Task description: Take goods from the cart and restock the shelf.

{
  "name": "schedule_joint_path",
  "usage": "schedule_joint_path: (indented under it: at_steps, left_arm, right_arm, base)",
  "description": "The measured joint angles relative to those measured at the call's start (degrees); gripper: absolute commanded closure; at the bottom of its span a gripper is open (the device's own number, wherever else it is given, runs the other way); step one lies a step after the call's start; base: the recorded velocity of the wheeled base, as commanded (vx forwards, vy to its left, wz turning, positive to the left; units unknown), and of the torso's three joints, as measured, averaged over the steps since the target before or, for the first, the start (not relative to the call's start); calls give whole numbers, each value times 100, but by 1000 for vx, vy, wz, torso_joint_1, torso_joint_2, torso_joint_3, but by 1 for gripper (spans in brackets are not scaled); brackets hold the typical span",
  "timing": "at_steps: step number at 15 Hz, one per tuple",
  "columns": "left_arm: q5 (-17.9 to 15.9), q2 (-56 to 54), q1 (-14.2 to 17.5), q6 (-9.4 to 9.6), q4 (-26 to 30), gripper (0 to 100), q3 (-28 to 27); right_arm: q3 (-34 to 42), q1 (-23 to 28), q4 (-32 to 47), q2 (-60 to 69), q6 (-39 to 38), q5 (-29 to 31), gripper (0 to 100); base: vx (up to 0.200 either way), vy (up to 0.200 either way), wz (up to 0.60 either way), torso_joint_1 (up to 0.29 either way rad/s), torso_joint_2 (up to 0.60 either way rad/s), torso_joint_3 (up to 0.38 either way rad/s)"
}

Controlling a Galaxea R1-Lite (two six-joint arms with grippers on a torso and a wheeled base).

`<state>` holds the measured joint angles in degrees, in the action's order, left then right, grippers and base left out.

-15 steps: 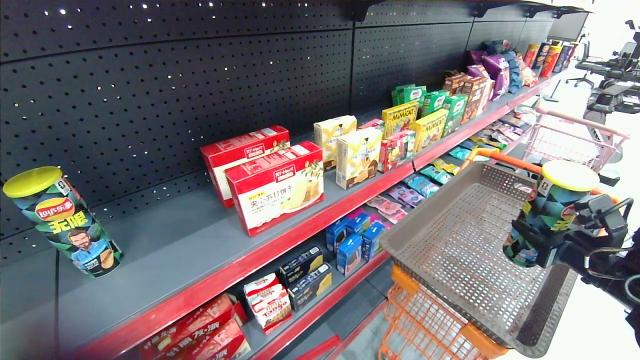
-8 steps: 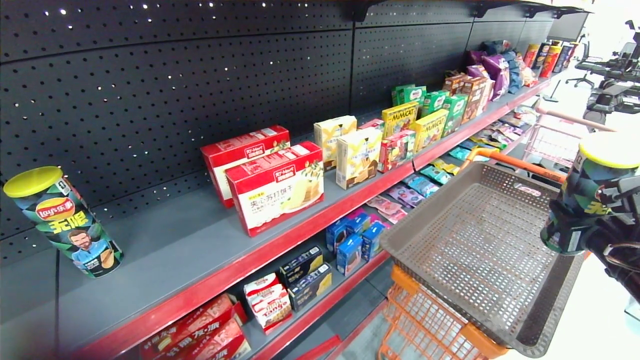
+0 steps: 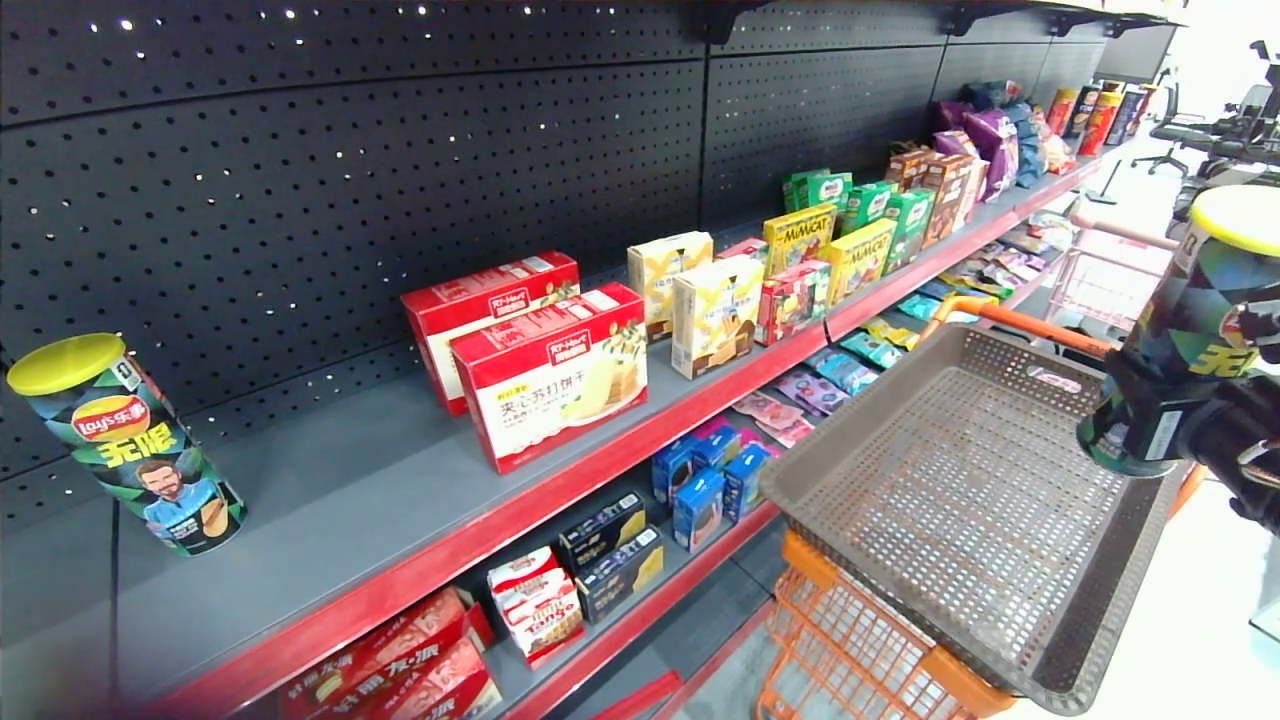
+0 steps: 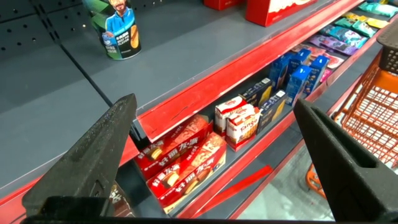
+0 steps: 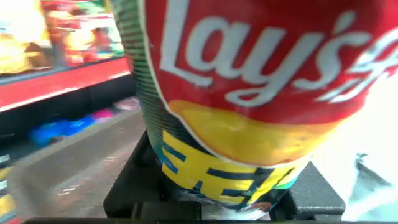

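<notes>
My right gripper point(image 3: 1175, 405) is shut on a chip can point(image 3: 1185, 330) with a yellow lid, held upright above the right rim of the grey cart basket point(image 3: 900, 420). Up close, the can point(image 5: 242, 93) sits between the dark pads. A second, matching chip can point(image 3: 125, 445) stands at the left end of the grey shelf point(image 3: 340, 480); the same can point(image 4: 119, 28) stands on the shelf point(image 4: 168, 59) in the left wrist view. My left gripper point(image 4: 214, 165) is open, low in front of the shelf's red edge, with nothing between its fingers.
Two red biscuit boxes point(image 3: 555, 375) stand mid-shelf, with yellow, green and brown boxes farther right. Lower shelves hold red packs point(image 4: 183, 162) and blue boxes point(image 3: 700, 485). The orange cart frame point(image 3: 850, 640) sits under the basket. A pink cart point(image 3: 1110, 280) stands behind.
My right gripper has lifted the chip can higher and carried it to the right. The left arm and the shelf goods have not moved.
</notes>
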<state>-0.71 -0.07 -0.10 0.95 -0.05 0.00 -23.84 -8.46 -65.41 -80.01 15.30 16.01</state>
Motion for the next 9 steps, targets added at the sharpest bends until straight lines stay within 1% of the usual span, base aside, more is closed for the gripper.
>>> schedule_joint_path:
  at_steps: [3,6,9]
  left_arm:
    - [0,0,-1,0,-2,0,0]
    - [2,0,0,0,-2,0,0]
    - [2,0,2,0,0,0,0]
  right_arm:
    - [95,238,233,274,210,107,100]
    - [117,271,312,523,254,-88,100]
    - [106,404,282,661,394,-115,100]
  base:
    - [0,0,0,0,0,0]
    - [0,0,0,0,0,0]
    - [0,0,0,0,0,0]
